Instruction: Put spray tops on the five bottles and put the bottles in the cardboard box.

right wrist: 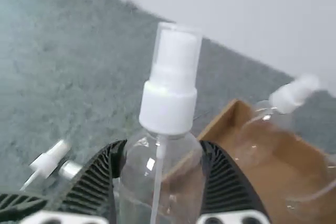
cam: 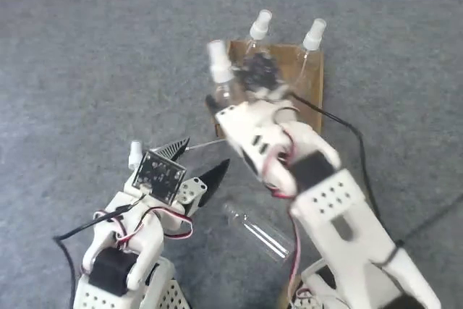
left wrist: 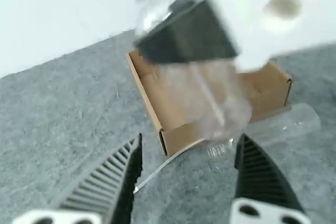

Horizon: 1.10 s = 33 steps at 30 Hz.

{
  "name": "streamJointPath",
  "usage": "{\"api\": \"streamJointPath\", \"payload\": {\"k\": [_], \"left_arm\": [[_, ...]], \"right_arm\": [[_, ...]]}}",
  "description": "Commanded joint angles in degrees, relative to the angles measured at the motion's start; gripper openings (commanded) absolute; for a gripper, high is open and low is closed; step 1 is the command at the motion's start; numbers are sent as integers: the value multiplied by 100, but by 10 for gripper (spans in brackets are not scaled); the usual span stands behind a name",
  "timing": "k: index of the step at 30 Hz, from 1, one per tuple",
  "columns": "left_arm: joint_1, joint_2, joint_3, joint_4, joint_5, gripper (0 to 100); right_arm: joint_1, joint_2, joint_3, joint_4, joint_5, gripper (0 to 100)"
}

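Note:
My right gripper [right wrist: 157,182] is shut on a clear bottle [right wrist: 160,171] that stands upright with a white spray top [right wrist: 170,98] on it. In the high view this bottle [cam: 221,81] is held at the near left edge of the cardboard box [cam: 307,81]. Two capped bottles [cam: 259,28] [cam: 314,35] stand in the box. My left gripper [cam: 199,158] is open and holds nothing, just short of the box [left wrist: 157,114]. A topless bottle [cam: 260,231] lies on the table by the right arm. A loose spray top [cam: 134,153] lies left of the left gripper.
Grey carpet-like table surface [cam: 87,70] lies open to the left and behind. A thin clear tube [left wrist: 165,165] rests on the table between the left gripper's fingers and the box. A black cable [cam: 358,142] trails along the right arm.

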Motion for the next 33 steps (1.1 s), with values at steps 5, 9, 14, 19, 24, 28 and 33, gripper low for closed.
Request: {"api": "streamJointPath", "payload": {"k": [5, 9, 14, 19, 24, 28, 33], "left_arm": [[-132, -70, 295, -633, -44, 269], [-413, -62, 356, -791, -44, 269], [-431, -62, 356, -800, -44, 269], [-431, -62, 365, -800, -44, 269], [-431, -62, 365, -774, -44, 269], [-484, -88, 365, -765, -44, 261], [-571, -97, 365, -800, -44, 146]], "right_arm": [[-655, 365, -1213, 840, -53, 6], [-620, 198, -1310, 1200, -53, 6], [-620, -295, -1284, 1596, -70, 6], [-620, -716, -1284, 1789, -70, 6], [-558, -857, -1284, 1982, -35, 6], [145, -813, -1292, 1807, -35, 6], [1437, -497, -1292, 1385, -26, 6]]}}
